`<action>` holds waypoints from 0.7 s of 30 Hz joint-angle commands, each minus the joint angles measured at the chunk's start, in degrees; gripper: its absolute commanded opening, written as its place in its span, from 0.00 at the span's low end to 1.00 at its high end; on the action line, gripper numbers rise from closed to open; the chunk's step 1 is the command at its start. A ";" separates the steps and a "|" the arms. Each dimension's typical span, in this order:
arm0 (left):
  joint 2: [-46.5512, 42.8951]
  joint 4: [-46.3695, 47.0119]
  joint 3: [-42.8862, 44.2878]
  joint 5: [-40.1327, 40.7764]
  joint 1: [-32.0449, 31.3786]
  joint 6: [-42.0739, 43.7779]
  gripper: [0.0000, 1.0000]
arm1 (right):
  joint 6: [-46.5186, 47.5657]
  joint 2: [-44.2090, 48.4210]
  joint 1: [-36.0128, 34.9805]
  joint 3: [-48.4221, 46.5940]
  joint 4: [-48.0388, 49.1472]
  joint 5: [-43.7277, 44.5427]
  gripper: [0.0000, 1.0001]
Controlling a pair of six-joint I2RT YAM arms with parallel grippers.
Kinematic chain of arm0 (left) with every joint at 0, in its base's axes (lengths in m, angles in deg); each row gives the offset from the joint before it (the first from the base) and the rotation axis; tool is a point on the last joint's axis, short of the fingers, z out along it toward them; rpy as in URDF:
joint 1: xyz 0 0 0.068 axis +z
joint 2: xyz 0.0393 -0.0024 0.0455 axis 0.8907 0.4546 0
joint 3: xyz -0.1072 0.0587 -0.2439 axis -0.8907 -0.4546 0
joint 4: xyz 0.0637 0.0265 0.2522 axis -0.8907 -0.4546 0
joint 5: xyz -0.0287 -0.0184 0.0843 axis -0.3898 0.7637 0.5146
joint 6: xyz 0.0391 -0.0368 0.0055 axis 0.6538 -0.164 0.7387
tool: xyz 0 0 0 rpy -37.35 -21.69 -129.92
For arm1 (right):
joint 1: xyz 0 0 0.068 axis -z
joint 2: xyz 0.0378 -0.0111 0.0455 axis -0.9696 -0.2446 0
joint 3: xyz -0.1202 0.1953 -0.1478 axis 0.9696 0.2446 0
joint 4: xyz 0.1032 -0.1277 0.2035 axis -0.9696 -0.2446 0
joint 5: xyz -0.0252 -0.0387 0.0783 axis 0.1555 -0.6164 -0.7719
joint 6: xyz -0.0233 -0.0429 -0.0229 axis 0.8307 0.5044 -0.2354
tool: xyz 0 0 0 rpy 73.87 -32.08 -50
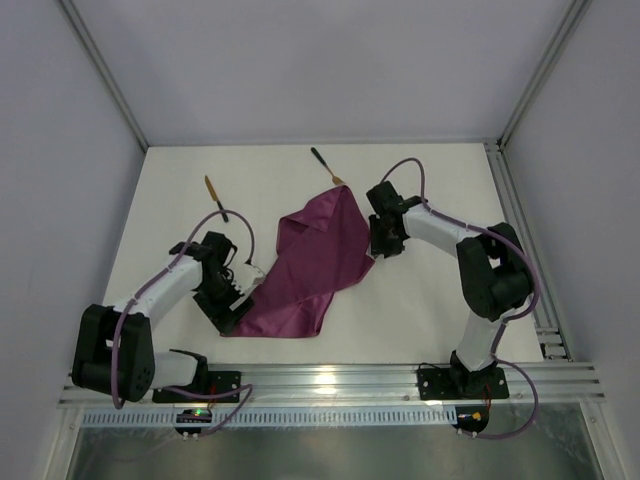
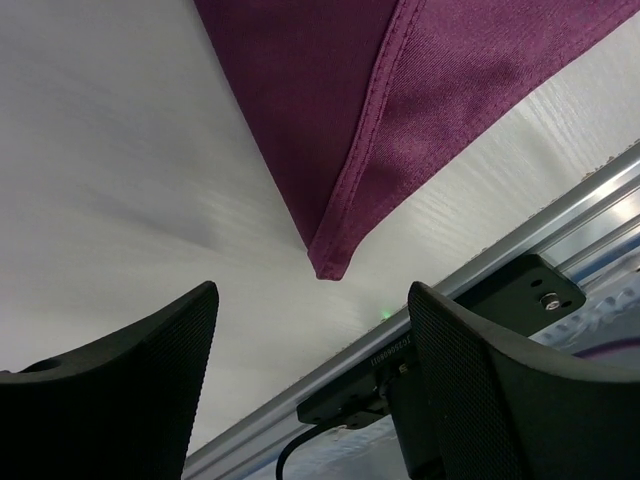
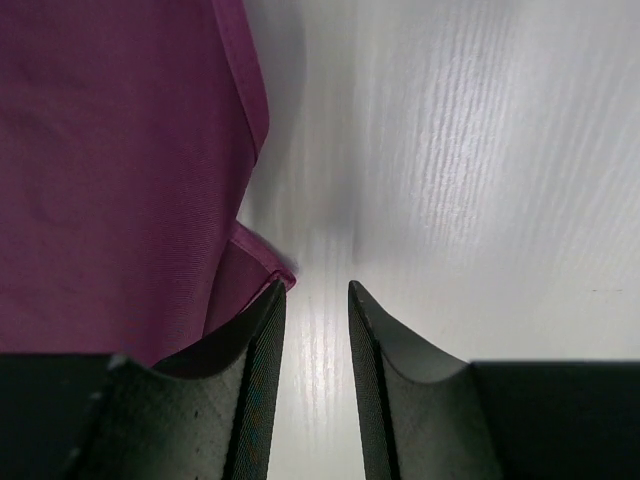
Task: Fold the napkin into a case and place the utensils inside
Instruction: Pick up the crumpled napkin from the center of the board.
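I am in the folding step. The napkin (image 1: 315, 262) lies loosely doubled mid-tabletop (image 1: 440, 190), not yet a case, and the utensils (image 1: 215, 198) wait beyond it. My left tool (image 2: 312, 300) gapes wide and empty at the near corner. My right tool (image 3: 315, 290), barely parted, holds nothing beside a side corner. Next, I judge, I must pinch a corner cleanly.

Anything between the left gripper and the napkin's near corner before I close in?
Nothing visible. In the left wrist view the left gripper is open, and only bare table lies between it and the corner of the napkin.
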 commanded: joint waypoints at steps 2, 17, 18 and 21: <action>-2.67 4.06 -2.26 0.92 -0.94 0.40 0.77 | -0.15 0.56 -1.59 0.78 3.08 -2.33 0.36; 4.36 14.62 -4.47 0.13 -1.82 -3.47 0.37 | -2.09 -1.99 -4.32 3.42 5.36 -1.98 0.36; 4.62 14.53 -4.38 -0.21 -1.82 -3.38 0.31 | -2.17 -1.99 -4.41 3.51 5.54 -1.81 0.34; 4.10 13.48 -3.76 -1.45 -1.82 -3.03 0.10 | -2.52 -2.25 -4.24 3.51 4.84 0.12 0.29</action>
